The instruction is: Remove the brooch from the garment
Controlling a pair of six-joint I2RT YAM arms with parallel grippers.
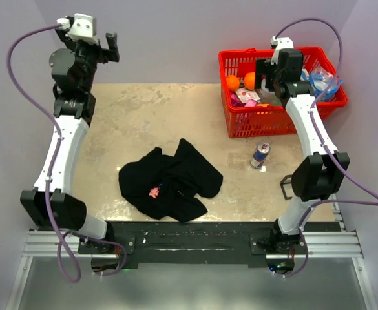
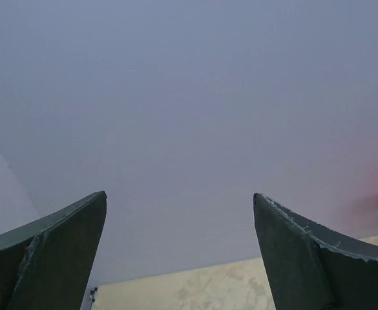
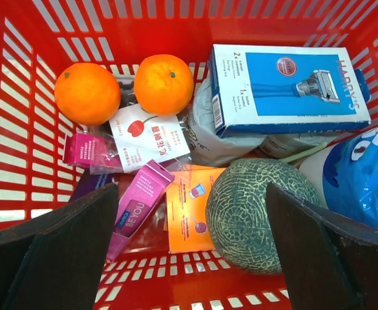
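The garment point(image 1: 176, 177), a crumpled black T-shirt, lies on the table's near middle. A small pink brooch point(image 1: 154, 192) sits on its front left part. My left gripper point(image 1: 101, 45) is raised at the far left corner, far from the shirt. In its wrist view the left gripper point(image 2: 179, 197) stands open and empty, facing the wall. My right gripper point(image 1: 266, 72) hangs over the red basket at the far right. In its own view the right gripper point(image 3: 192, 187) is open above the basket's contents. Neither wrist view shows the garment or brooch.
The red basket point(image 1: 334, 103) holds two oranges point(image 3: 124, 87), a netted melon point(image 3: 260, 206), a blue razor box point(image 3: 289, 87), a pink box point(image 3: 140, 206) and packets. A drink can point(image 1: 260, 155) stands on the table in front of the basket.
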